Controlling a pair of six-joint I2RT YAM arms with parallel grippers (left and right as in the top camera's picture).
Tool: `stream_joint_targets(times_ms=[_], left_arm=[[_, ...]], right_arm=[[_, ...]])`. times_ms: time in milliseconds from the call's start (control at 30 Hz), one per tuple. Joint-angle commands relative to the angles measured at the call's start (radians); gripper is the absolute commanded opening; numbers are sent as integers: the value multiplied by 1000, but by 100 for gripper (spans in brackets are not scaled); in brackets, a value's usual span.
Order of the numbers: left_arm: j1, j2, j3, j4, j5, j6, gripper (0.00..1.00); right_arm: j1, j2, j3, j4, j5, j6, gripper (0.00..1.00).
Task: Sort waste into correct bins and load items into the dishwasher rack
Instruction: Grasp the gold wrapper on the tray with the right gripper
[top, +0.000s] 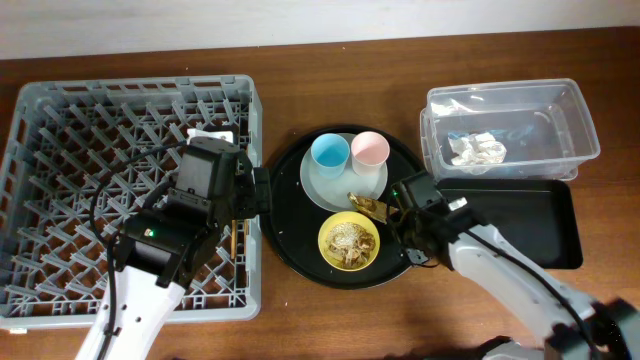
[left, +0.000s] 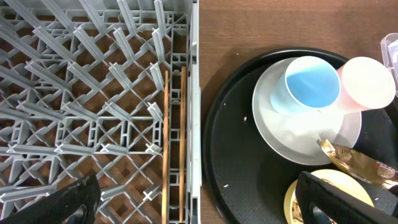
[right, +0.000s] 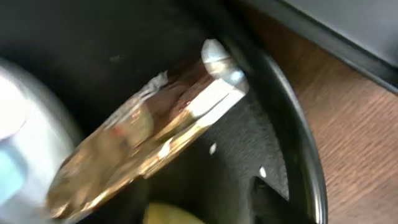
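Observation:
The grey dishwasher rack (top: 60, 110) fills the left. The chopsticks (left: 166, 143) lie along its right wall. My left gripper (left: 202, 205) is open and empty above that wall (top: 255, 195). On the round black tray (top: 285, 215) the grey-white plate (top: 345, 185) carries the blue cup (top: 329, 153) and pink cup (top: 369, 150). The yellow bowl (top: 325, 240) holds food scraps (top: 350, 240). The gold-brown wrapper (top: 368, 205) lies between plate and bowl. My right gripper (top: 392, 212) is open right at it; the wrapper (right: 143, 143) crosses the left half of the right wrist view. The napkin (top: 477, 150) lies in the clear tub (top: 575, 110).
The shallow black rectangular tray (top: 520, 215) sits in front of the clear tub, just right of the round tray's rim (right: 292, 137). Bare wooden table shows between the rack and the round tray and along the front edge.

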Motion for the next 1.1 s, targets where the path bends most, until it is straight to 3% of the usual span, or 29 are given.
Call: stream_joint_targets(times_ms=[0,267,300,333,367,433,500,533,567,600,633,1067], left_arm=[[3,-5,12,-1,7,2,99],[3,-5,12,-1,7,2,99],[3,-5,12,-1,7,2,99],[3,-5,12,-1,7,2,99],[3,-5,12,-1,7,2,99],[3,-5,12,-1,7,2,100],[3,-5,12,-1,7,2,99],[3,-5,12,-1,7,2,99],[3,-5,12,-1,7,2,99],[3,-5,12,-1,7,2,99],[3,-5,12,-1,7,2,99],[3,-5,12,-1,7,2,99]], right_arm=[[8,99,-2,60,19,84,59],[6,122,3,101,31,82,43],[6,119,8,103,31,68,37],[6,114,13,104,31,50,24],[6,108,21,105,31,16,4],[6,80,47,105,31,-109,4],[6,39,74,105,31,-322,4],[6,21,89,105,31,-457,8],[5,-8,108,104,31,-682,39],[5,-21,109,104,30,-698,82],[6,-23,109,105,21,-679,99],[6,131,109,108,-14,-147,98]])
